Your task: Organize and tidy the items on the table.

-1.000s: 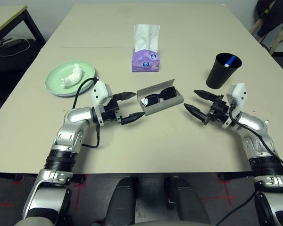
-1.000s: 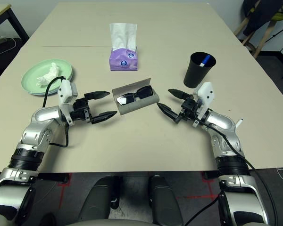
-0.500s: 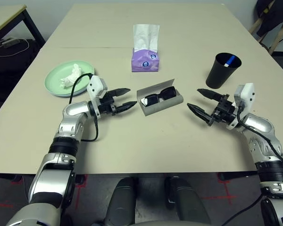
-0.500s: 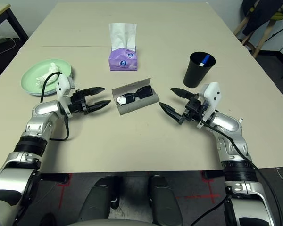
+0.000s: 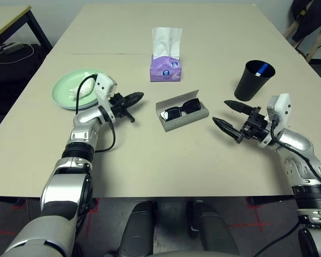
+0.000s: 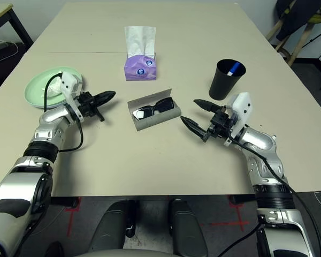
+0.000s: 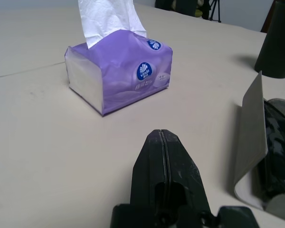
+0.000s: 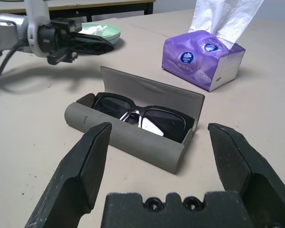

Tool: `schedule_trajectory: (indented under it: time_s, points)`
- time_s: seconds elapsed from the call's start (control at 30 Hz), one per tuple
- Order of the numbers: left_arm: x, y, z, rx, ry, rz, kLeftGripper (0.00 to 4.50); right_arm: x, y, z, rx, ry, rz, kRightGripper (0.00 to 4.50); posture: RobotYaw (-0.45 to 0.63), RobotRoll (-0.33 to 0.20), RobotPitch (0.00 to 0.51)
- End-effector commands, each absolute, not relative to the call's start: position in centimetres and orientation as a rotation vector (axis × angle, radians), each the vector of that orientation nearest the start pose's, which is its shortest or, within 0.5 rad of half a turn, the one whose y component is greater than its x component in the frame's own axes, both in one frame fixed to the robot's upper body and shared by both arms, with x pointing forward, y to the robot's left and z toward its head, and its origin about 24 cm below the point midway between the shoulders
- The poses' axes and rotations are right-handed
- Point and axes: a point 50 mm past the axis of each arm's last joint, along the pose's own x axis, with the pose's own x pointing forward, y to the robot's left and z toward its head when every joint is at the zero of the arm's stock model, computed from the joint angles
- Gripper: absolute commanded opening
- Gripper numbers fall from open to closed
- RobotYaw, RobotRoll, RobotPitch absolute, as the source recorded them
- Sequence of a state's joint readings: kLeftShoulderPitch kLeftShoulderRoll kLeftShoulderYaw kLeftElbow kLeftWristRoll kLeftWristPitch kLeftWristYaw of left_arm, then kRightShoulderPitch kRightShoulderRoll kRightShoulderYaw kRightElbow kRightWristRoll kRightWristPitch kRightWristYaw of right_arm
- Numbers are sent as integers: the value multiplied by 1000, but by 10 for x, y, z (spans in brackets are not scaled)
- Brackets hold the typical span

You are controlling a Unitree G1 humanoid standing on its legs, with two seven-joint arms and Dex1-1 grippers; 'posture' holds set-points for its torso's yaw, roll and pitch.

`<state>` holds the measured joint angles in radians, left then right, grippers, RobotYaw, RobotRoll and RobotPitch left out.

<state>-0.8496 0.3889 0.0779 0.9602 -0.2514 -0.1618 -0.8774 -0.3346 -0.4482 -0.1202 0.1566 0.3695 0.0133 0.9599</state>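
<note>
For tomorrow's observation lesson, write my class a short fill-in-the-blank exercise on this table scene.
1. The black sunglasses lie inside an open grey ____.
2. The tissue box is coloured ____.
3. The left gripper is ____, while the right gripper is open.
4. The crumpled tissue rests on a pale green ____.

Missing words: case; purple; shut; plate

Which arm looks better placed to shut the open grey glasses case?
Probably the left: its shut left gripper sits on the raised-lid side of the grey oblong glasses case, ready to push. The right gripper stands open beside its other end.
</note>
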Motion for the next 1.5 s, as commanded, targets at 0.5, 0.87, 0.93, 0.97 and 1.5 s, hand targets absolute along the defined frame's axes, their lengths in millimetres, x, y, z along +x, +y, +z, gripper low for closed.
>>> schedule_trajectory:
  time_s: [0.5, 0.87, 0.93, 0.97, 1.5]
  points:
    - [348, 140, 100, 206, 69, -1187, 47, 293, -204, 123, -146, -175, 856, 4500, 15, 0, 145]
    - [344, 143, 109, 178, 33, -1173, 47, 296, -205, 125, -152, -158, 848, 4500, 19, 0, 143]
    - [345, 142, 123, 137, -39, -1180, 47, 298, -205, 128, -152, -138, 857, 4500, 22, 0, 143]
    - [344, 141, 130, 123, -75, -1194, 47, 299, -204, 131, -155, -131, 864, 4500, 23, 0, 142]
    - [310, 127, 160, 205, -119, -1222, 3901, 286, -251, 170, -841, 297, 1125, 4500, 32, 0, 145]
